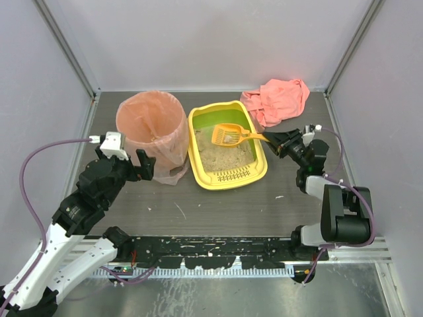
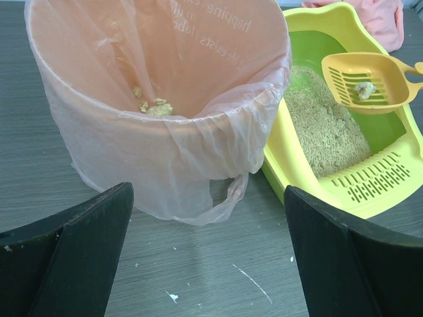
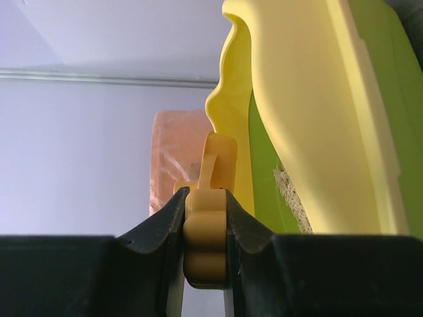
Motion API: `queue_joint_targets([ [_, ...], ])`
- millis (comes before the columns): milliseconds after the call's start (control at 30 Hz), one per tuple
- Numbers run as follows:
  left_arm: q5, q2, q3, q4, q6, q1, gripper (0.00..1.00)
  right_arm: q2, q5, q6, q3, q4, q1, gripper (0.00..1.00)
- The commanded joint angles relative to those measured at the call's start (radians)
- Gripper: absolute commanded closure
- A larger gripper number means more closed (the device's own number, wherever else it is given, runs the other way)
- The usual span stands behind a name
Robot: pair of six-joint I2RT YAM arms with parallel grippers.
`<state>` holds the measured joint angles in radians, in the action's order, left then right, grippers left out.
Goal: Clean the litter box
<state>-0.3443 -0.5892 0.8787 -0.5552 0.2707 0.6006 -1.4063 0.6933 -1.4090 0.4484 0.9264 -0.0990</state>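
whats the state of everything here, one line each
litter box, uncovered, litter heaped toward the slotted end
scoop, raised over the box, one clump in it
bin, upright, lined, waste at the bottom
cloth, crumpled
left tool, open, empty
right tool, shut on the scoop handle

Bright, even light; faint soft shadows on the tabletop; litter box soft-focused in right wrist view.
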Motion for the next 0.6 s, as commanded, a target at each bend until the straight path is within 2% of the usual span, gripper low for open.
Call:
queue_joint_targets([
  [0, -0.014, 0.008, 0.018, 0.062, 0.007, -0.004, 0.02, 0.065, 0.000, 0.061, 0.043, -0.008, 0.015, 0.99],
  [67, -0.010, 0.002, 0.032, 0.045, 0.008, -0.003, 0.02, 0.087, -0.039, 0.033, 0.008, -0.030, -0.045, 1.00],
  [200, -0.021, 0.008, 0.013, 0.063, 0.012, -0.003, 0.02, 0.067, 0.008, 0.075, 0.061, -0.020, 0.048, 1.00],
  [333, -0.007, -0.002, 0.032, 0.043, 0.019, -0.002, 0.02, 0.090, -0.037, 0.001, -0.017, 0.019, -0.053, 0.99],
  [467, -0.027, 0.021, -0.008, 0.080, 0.019, -0.004, 0.02, 0.086, 0.023, 0.038, 0.029, 0.010, 0.055, 0.99],
  [567, -0.020, 0.015, 0.013, 0.051, 0.019, -0.003, 0.02, 0.157, -0.028, 0.049, -0.017, -0.073, -0.046, 0.99],
])
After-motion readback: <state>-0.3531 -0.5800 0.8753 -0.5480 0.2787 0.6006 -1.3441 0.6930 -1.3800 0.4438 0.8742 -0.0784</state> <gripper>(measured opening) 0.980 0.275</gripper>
